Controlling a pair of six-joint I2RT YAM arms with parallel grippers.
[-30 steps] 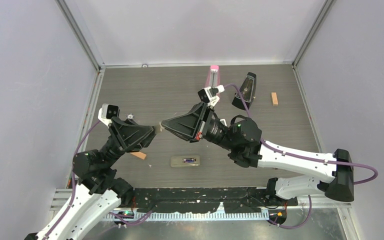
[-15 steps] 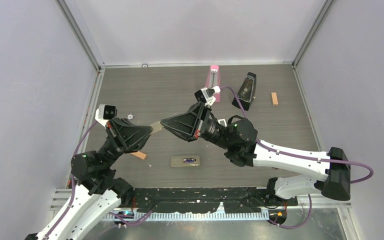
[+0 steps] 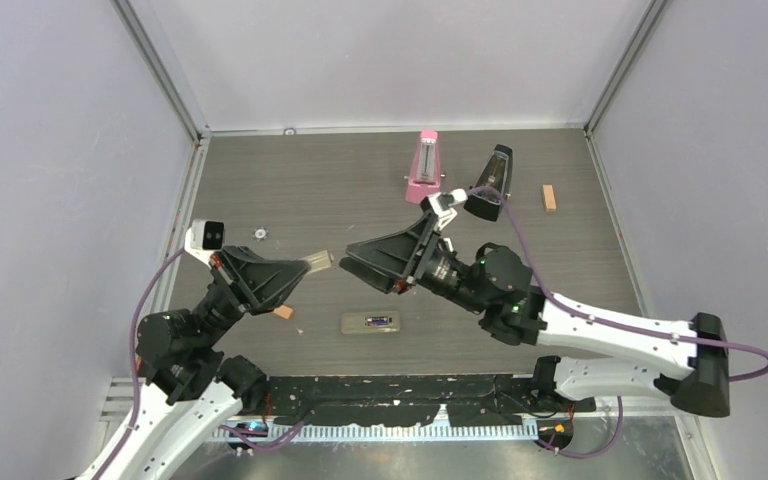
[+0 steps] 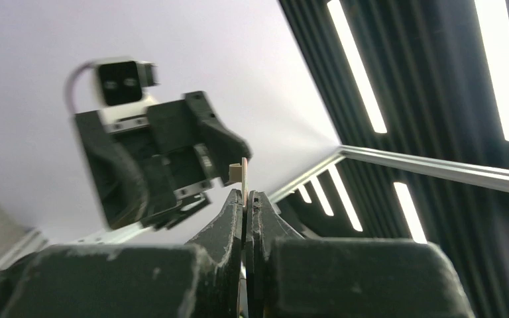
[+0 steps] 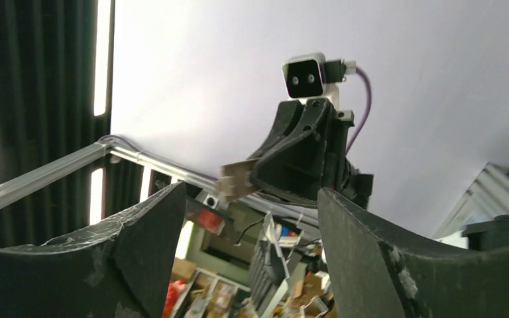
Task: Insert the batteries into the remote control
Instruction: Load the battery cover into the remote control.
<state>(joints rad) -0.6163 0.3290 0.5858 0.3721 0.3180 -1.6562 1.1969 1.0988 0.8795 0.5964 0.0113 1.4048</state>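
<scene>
Beige and thin, a small plate (image 3: 318, 262) sits pinched edge-on in the left claw (image 4: 244, 196) (its jaws nearly meet on it), raised above the table (image 3: 310, 190). Facing it from 3 o'clock, just apart, the right claw (image 5: 248, 199) gapes wide and holds nothing. The remote control (image 3: 352, 323) lies flat toward 6 o'clock on the table, under the gap between the claws, back up, with a dark bluish battery (image 3: 376, 321) showing in its slot. An orange block (image 3: 282, 312) lies at its 9 o'clock.

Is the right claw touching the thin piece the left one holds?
Apart. The top view shows a gap between the right end effector and the thin beige piece pinched in the left end effector.
</scene>
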